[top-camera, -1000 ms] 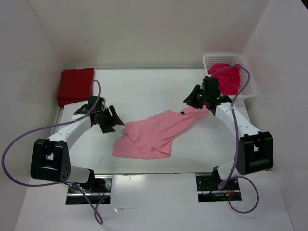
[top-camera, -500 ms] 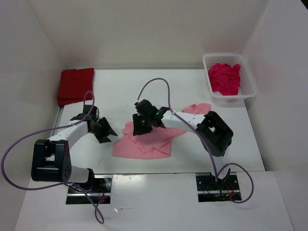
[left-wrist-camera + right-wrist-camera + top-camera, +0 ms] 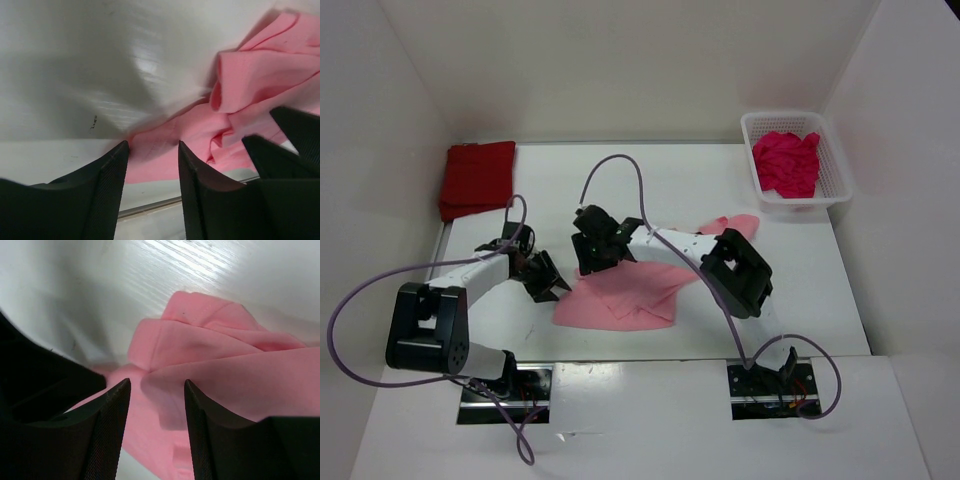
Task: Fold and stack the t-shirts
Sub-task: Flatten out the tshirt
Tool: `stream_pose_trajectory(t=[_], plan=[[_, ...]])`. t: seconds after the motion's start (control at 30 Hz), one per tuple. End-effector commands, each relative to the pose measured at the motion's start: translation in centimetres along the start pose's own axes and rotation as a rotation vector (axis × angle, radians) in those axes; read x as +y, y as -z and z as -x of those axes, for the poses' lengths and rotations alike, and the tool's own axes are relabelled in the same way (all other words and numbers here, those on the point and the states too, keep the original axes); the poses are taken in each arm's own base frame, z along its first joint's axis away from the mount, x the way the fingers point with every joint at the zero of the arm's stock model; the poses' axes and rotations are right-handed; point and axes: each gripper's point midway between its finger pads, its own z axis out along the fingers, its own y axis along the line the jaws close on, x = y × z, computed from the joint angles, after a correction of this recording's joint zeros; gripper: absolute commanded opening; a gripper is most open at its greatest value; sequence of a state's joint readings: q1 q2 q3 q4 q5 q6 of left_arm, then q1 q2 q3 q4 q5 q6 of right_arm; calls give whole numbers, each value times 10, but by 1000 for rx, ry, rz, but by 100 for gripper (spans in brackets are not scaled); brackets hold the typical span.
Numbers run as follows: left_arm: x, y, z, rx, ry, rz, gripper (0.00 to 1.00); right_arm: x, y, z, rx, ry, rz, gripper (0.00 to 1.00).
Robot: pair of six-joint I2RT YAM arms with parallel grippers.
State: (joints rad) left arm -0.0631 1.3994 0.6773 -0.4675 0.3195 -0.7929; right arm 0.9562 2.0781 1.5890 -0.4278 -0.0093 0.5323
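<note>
The light pink t-shirt [image 3: 625, 298] lies crumpled on the middle of the table, one end reaching right to near the right arm's elbow. My left gripper [image 3: 553, 284] is open at the shirt's left corner, and the pink edge [image 3: 165, 160] lies just beyond its fingertips. My right gripper [image 3: 590, 256] hangs open over the shirt's upper left folds [image 3: 220, 360], gripping nothing. The dark red t-shirt [image 3: 477, 177] lies folded at the back left. The crimson-magenta t-shirt [image 3: 787, 163] is bunched in the basket.
The white lattice basket [image 3: 837, 160] stands at the back right corner. White walls enclose the table on the left, back and right. The two grippers are close together, and the right gripper's black fingers [image 3: 300, 135] show in the left wrist view.
My right arm has swung from the shirt's right end across to its left end, and its jaws have widened. The left gripper edged toward the shirt's corner with its jaws narrowing.
</note>
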Motion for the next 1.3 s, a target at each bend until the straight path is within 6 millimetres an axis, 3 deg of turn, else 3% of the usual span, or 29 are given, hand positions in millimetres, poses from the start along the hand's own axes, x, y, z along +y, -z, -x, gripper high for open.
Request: stream_pose_trajectory(t=[0.0,0.2,0.3,0.37,0.5,0.57,0.63,0.67,0.73,0.77,0.83,0.87,0.93,0.97,1.0,1.03,1.07,1.1,1.13,1.17,1.2,1.27], plan=[[8,-7,-15,51,26,18,51,-10,-10,-3,24,36,-78,53],[9,-13,-23,72,39,8,34,-13,-13,-7,55,47,-96,49],[11,-14,-23,70,38,6,21,-12,-15,-11,62,56,-105,29],[6,-13,-18,56,31,-8,14,-5,-5,2,19,46,-90,21],[-12,-7,-5,27,22,-47,1,7,21,20,-25,35,-62,21],[-22,-1,1,11,9,-75,0,14,44,41,-82,24,-34,19],[-28,2,6,-3,2,-88,0,2,55,48,-96,-9,-37,15],[-30,3,7,-3,2,-88,0,3,73,57,-126,-32,-17,11],[-35,6,9,-4,-2,-101,0,-10,87,57,-137,-78,-17,9],[-42,11,11,-12,-12,-127,0,-19,111,75,-199,-114,-6,7],[-54,20,18,-28,-9,-167,0,-33,130,79,-223,-164,7,4],[-69,30,26,-41,-24,-199,0,-48,159,96,-293,-197,8,4],[-89,48,38,-72,-33,-255,0,-64,190,110,-351,-245,30,2],[-99,60,46,-95,-30,-284,0,-94,212,128,-416,-299,14,2],[-120,82,65,-145,-36,-342,0,-96,251,140,-488,-307,66,0],[-131,95,74,-169,-37,-377,0,-106,275,151,-543,-336,77,0],[-144,111,79,-175,-45,-429,0,-134,305,167,-624,-376,51,0],[-155,126,87,-198,-47,-466,0,-131,350,183,-726,-365,71,0],[-174,156,104,-262,-68,-529,0,-133,375,191,-780,-364,69,0],[-184,173,111,-287,-64,-568,0,-136,398,198,-836,-350,46,0],[-193,189,112,-290,-77,-611,0,-129,435,209,-909,-329,43,0],[-204,228,128,-346,-74,-684,0,-118,480,213,-1008,-301,33,0]])
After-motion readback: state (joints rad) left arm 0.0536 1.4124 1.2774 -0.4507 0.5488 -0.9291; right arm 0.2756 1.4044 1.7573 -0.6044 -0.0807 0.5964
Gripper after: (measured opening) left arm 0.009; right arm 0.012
